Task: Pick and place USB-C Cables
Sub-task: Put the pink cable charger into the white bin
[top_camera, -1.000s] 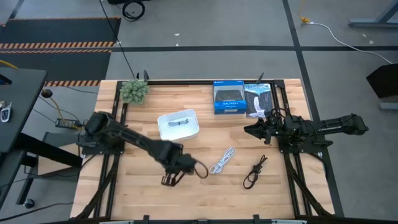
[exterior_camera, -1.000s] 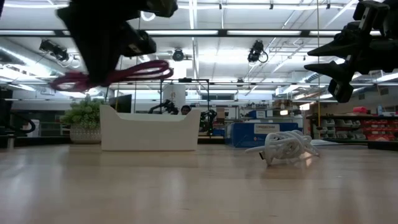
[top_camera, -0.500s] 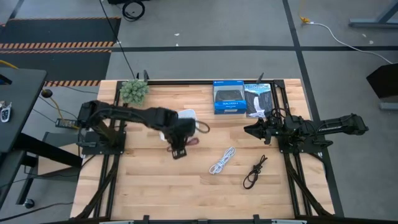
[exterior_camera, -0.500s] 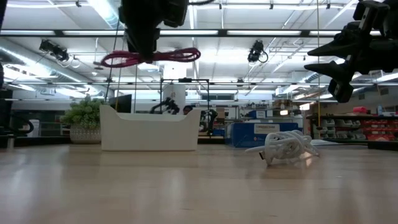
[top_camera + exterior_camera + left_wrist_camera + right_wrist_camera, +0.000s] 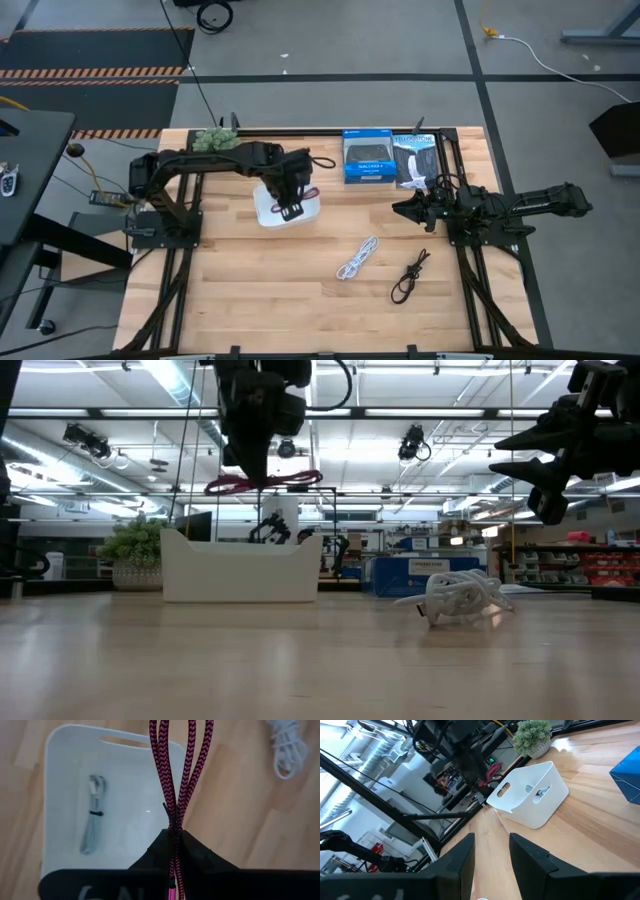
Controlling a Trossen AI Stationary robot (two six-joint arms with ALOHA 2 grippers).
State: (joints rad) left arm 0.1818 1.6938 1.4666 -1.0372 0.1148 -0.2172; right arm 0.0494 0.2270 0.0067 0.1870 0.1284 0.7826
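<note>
- Maroon braided cord, the folded maroon USB-C cable (image 5: 175, 770), was clenched between the closed fingers of the left gripper (image 5: 172, 837), which hung above the white rectangular plastic tray (image 5: 60, 780); in the low view the cable (image 5: 262, 482) hung clear of the tray's rim (image 5: 240, 565), not touching it.
- In the left wrist view its two doubled strands ran out side by side from the fingers, a black-and-magenta herringbone weave, with a loop reaching past the tray's edge over the wooden table (image 5: 300, 290).
- Inside the tray lay the silver-grey bundled USB-C cable (image 5: 92, 822), tied at its middle by a dark band, flat on the tray floor.
- Still out on the table were the white coiled USB-C cable (image 5: 357, 259) and, just beside it toward the right arm, the black bundled USB-C cable (image 5: 408, 276).
- By my reading, one of four cables was placed, the second was poised for dropping, and two remained to fetch.
- The right gripper (image 5: 402, 210) waited at the table's right side with its fingers apart, grasping nothing, near the blue-and-black retail boxes (image 5: 368, 157).
- A small green potted plant (image 5: 214, 142) stood at the far corner, behind the left arm.
</note>
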